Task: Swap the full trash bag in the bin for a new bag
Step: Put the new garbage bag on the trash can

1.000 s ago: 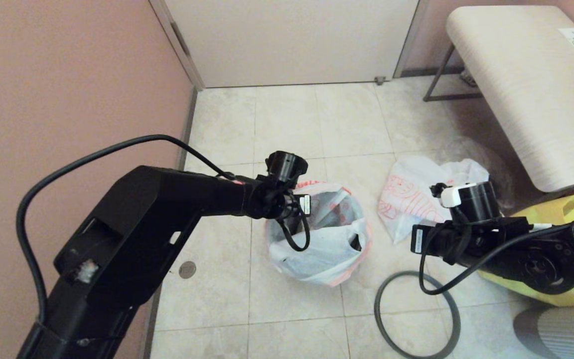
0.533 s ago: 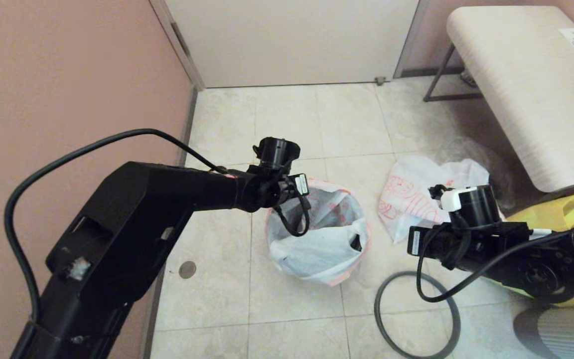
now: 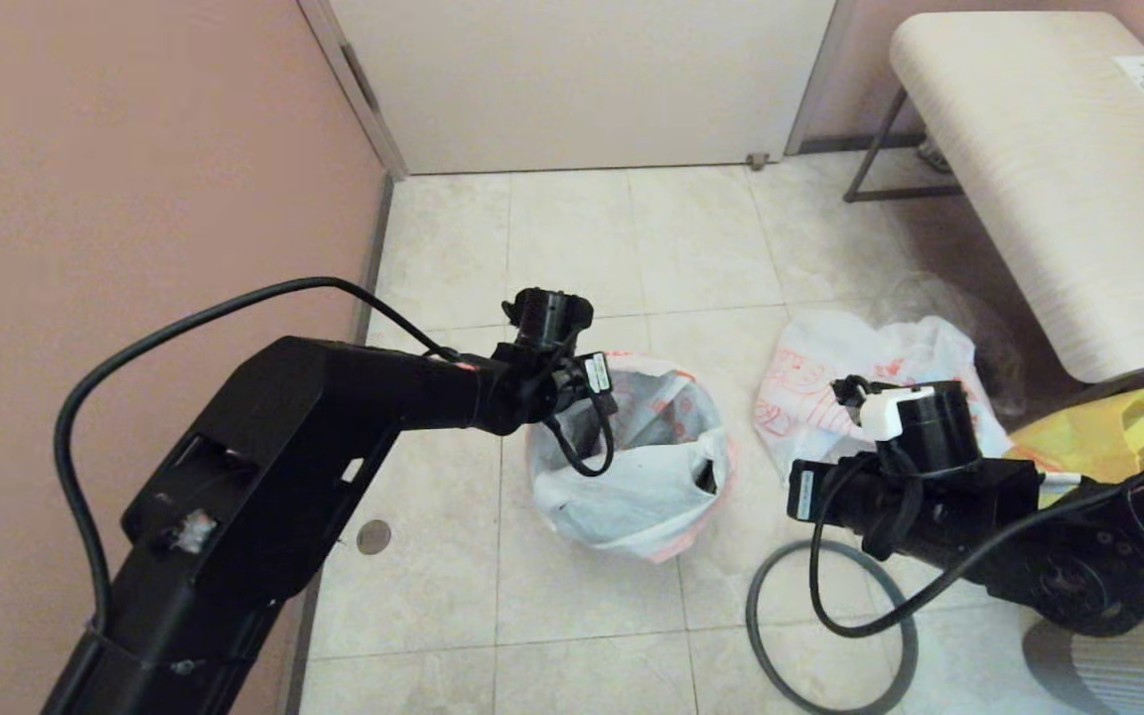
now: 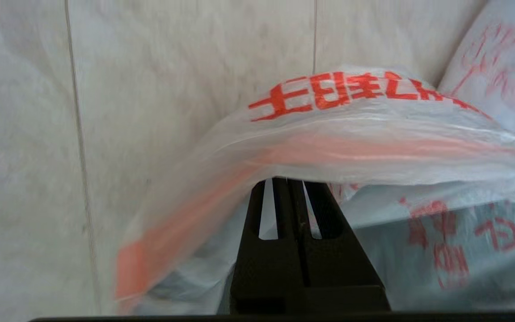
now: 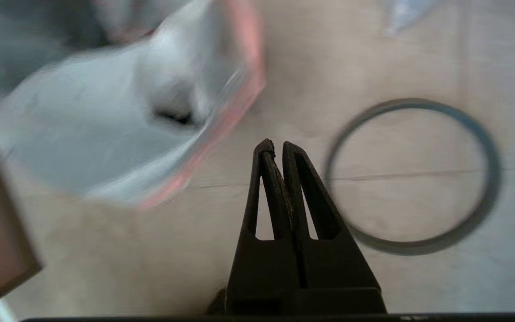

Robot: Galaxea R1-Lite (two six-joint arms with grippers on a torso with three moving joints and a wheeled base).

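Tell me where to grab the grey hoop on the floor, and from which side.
Pinch the thin dark grey round hoop across its band, on the arc nearest the right claw, coming from above. It lies flat on the floor tiles, so one finger likely goes inside, one outside.

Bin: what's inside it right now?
A white bag with red print lines the bin and covers it entirely. Left gripper is shut on the bag's edge. Contents below the plastic aren't visible.

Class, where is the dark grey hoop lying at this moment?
In the head view the dark grey hoop lies flat on the floor tiles on the robot's right, off the bin, below the right gripper.
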